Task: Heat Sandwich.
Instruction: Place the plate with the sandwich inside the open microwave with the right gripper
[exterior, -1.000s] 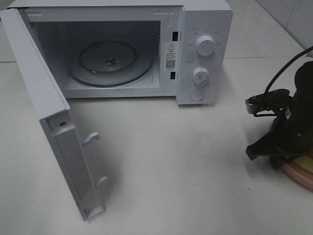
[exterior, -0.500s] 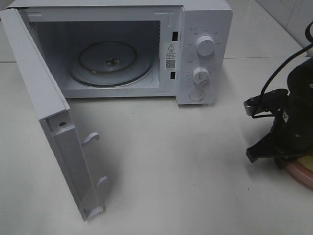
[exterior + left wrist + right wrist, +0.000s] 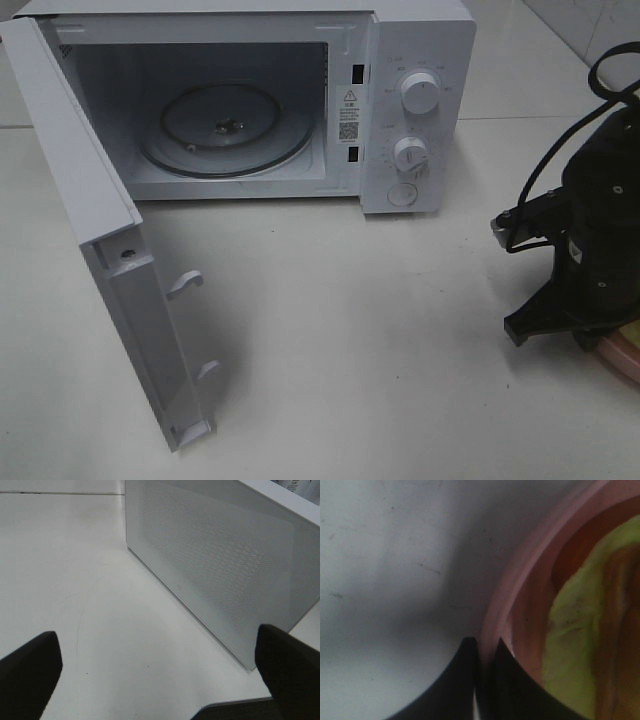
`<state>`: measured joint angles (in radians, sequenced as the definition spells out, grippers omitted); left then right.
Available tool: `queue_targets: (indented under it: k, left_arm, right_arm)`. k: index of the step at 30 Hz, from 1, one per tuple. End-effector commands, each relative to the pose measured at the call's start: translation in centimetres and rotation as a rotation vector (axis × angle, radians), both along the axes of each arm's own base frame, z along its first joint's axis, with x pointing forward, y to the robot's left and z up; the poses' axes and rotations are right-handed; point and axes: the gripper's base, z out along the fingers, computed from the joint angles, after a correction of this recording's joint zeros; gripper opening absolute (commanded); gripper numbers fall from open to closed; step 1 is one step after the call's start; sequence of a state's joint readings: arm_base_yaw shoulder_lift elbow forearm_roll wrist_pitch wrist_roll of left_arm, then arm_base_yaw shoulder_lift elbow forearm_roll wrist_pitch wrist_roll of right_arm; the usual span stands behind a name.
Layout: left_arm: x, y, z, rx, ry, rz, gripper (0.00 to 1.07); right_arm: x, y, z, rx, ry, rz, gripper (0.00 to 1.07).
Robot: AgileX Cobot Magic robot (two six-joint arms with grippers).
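Observation:
The sandwich (image 3: 570, 630) shows pale green lettuce and brown filling and lies on the round pink plate (image 3: 520, 580). My right gripper (image 3: 484, 647) has its two black fingers pressed nearly together at the plate's rim, seemingly pinching it. In the high view the right arm (image 3: 590, 250) hides most of the plate (image 3: 622, 360); only a sliver of sandwich (image 3: 632, 335) shows at the right edge. The white microwave (image 3: 420, 110) stands open with its glass turntable (image 3: 225, 125) bare. My left gripper (image 3: 157, 647) is open, its fingers wide apart, facing the outside of the microwave door (image 3: 220, 565).
The microwave door (image 3: 110, 260) swings out to the front left, with two latch hooks on its edge. The white tabletop (image 3: 360, 330) stretches between the microwave and the right arm. A black cable (image 3: 565, 155) loops above the right arm.
The right arm has shifted and turned over the plate, and now covers more of it. Less of the pink plate shows at the right edge. The microwave is unchanged.

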<state>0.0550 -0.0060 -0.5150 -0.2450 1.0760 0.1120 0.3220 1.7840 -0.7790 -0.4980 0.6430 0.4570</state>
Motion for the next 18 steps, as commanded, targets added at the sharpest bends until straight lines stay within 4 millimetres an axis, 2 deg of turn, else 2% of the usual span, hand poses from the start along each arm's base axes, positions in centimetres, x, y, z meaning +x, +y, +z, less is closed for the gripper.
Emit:
queue_targets:
  k: [1, 5, 18]
  left_arm:
    - [-0.2, 0.0, 0.0, 0.001, -0.019, 0.001, 0.98]
    - [-0.2, 0.0, 0.0, 0.001, -0.019, 0.001, 0.98]
    - [-0.2, 0.0, 0.0, 0.001, -0.019, 0.001, 0.98]
  right_arm:
    - [-0.5, 0.1, 0.2, -0.057, 0.018, 0.001, 0.00]
    - [-0.7, 0.5, 0.7, -0.070, 0.015, 0.017, 0.00]
    - [-1.9, -0.3, 5.0, -0.084, -0.056, -0.021, 0.00]
